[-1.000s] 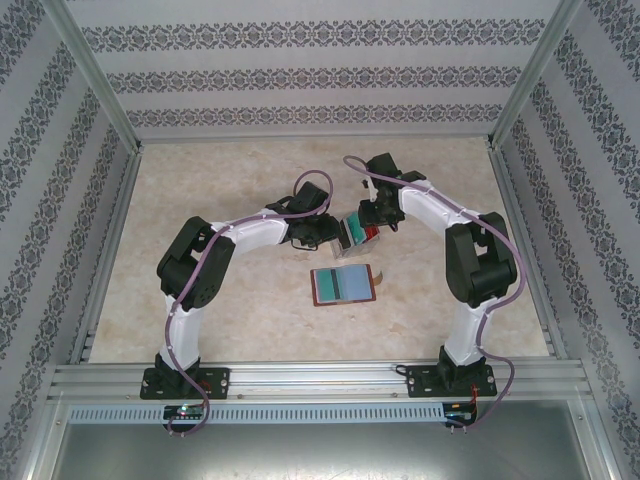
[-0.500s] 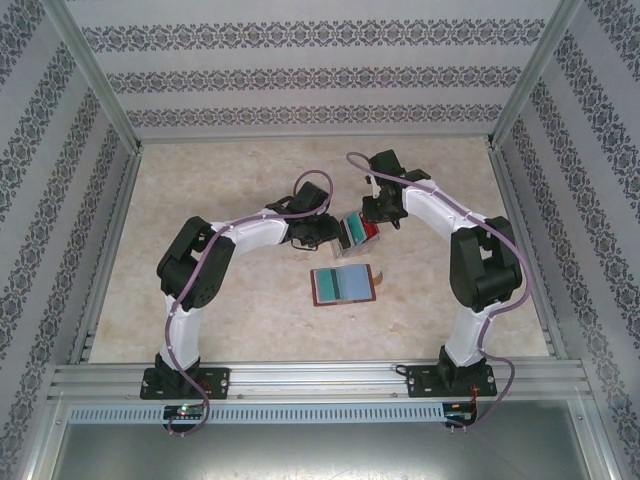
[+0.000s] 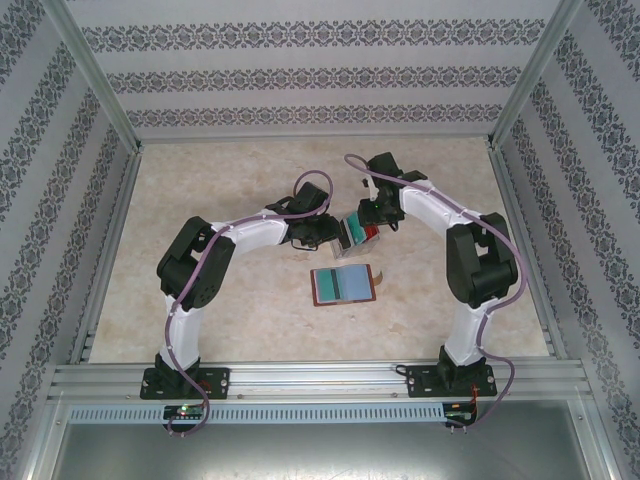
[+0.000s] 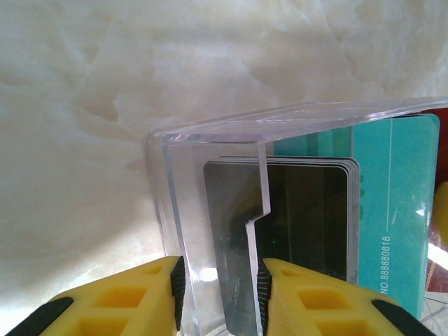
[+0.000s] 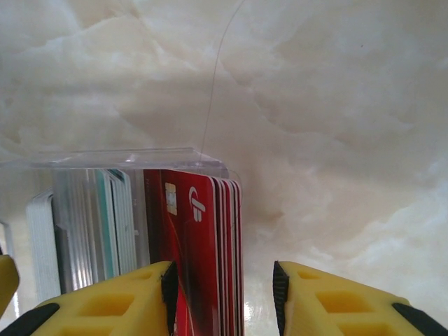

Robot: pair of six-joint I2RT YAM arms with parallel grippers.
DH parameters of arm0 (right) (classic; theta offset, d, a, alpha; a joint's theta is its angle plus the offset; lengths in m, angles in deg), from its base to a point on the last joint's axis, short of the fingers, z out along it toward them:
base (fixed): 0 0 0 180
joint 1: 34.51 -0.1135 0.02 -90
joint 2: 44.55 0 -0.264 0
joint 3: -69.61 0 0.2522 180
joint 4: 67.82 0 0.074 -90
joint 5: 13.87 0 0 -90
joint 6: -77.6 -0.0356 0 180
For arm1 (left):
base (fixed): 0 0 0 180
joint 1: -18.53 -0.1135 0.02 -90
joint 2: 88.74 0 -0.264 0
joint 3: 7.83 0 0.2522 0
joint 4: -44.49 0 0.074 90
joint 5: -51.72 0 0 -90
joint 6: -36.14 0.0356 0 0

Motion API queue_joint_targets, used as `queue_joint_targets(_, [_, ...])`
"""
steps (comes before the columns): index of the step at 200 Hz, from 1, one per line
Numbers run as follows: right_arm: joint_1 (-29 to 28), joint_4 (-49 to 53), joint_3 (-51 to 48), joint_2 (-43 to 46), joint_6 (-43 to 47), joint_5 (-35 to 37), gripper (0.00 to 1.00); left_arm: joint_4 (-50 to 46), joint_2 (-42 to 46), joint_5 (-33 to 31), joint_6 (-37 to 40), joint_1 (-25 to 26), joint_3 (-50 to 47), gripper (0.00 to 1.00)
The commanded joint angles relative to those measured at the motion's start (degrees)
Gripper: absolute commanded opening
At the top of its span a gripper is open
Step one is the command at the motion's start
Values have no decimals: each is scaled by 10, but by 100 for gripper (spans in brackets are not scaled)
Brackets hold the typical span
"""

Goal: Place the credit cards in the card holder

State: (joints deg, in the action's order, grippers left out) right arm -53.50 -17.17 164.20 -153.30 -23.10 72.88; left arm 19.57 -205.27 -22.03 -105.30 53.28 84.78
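top: overhead from behind, looking down | wrists: close-up, opposite ends | shared: clear tray [image 4: 175, 196]

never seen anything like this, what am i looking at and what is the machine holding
Two white robot arms are bolted to a table, each ending in a gripper with two yellow fingers. The wide picture looks down from above; the other two come from a camera on each wrist. On the table lies an open reddish-brown card holder, and beyond it a clear tray of cards. The left gripper clamps the tray's end, beside dark grey cards and a teal card. The right gripper straddles the red cards with a gap on one side, gripping nothing yet.
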Motion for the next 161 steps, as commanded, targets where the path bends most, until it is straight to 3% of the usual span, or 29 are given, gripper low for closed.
queue_joint_targets(1, [-2,4,-6,-17,-3,10,43,-20,-6,-1,-5,-4,-17,35])
queue_joint_targets(66, [-1,8,-11,10,8,79,41,-23,-4,-4,-3,-5,-19,35])
queue_joint_targets(161, [-2,10,-13,32,13,85,38,-21,-5,-2,-5,-5,-19,35])
